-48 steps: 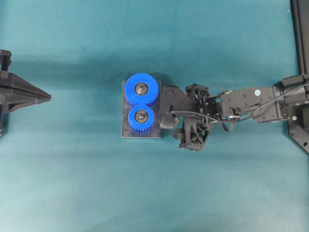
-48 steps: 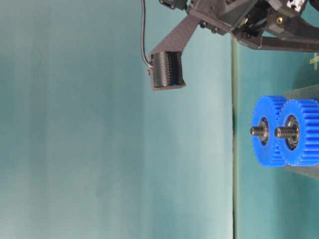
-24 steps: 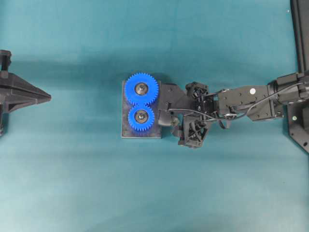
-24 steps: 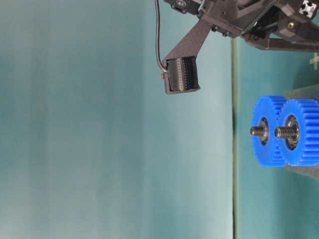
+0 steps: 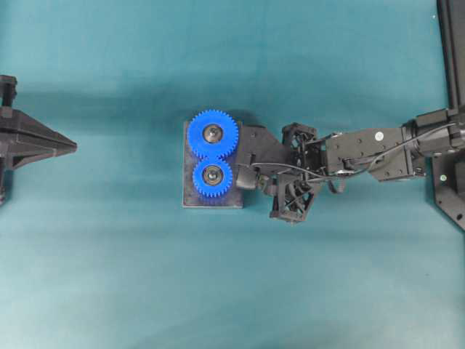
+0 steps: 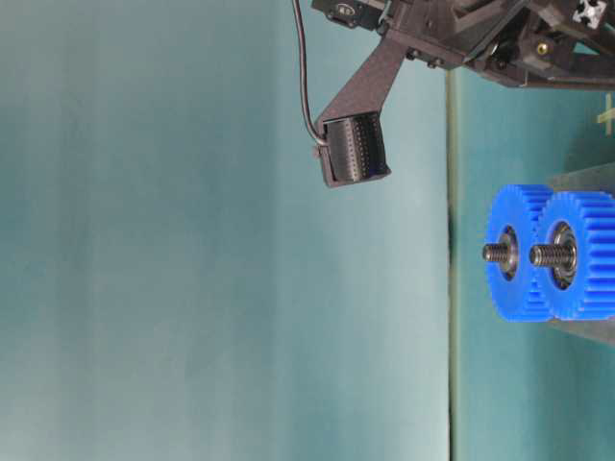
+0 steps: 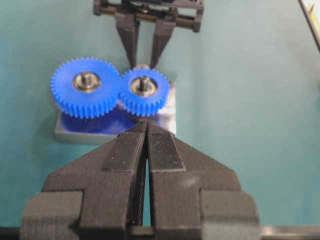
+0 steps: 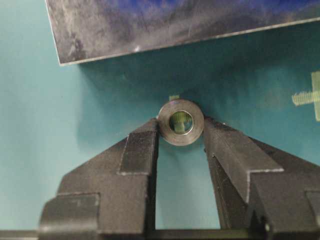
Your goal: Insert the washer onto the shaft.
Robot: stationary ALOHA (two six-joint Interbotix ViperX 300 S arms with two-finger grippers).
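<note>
The right gripper (image 8: 181, 137) has its fingers pressed to both sides of the washer (image 8: 181, 122), a narrow grip on the ring's rim. The washer lies flat on the teal table (image 5: 327, 291), just off the near edge of the grey plate (image 8: 150, 30), with a slim strip of bare cloth between ring and plate.

From above, the right arm (image 5: 370, 149) reaches in from the right and its gripper (image 5: 251, 174) sits tight against the plate's right edge. On the plate (image 5: 190, 200) stand two blue gears, the large gear (image 5: 213, 134) and the small gear (image 5: 212, 177), teeth meshed, each with a threaded shaft (image 6: 495, 254) poking up through its hub.

The left gripper (image 7: 146, 131) is well apart on the left, fingers pressed together with nothing between them. Wide open table lies on every other side of the plate.
</note>
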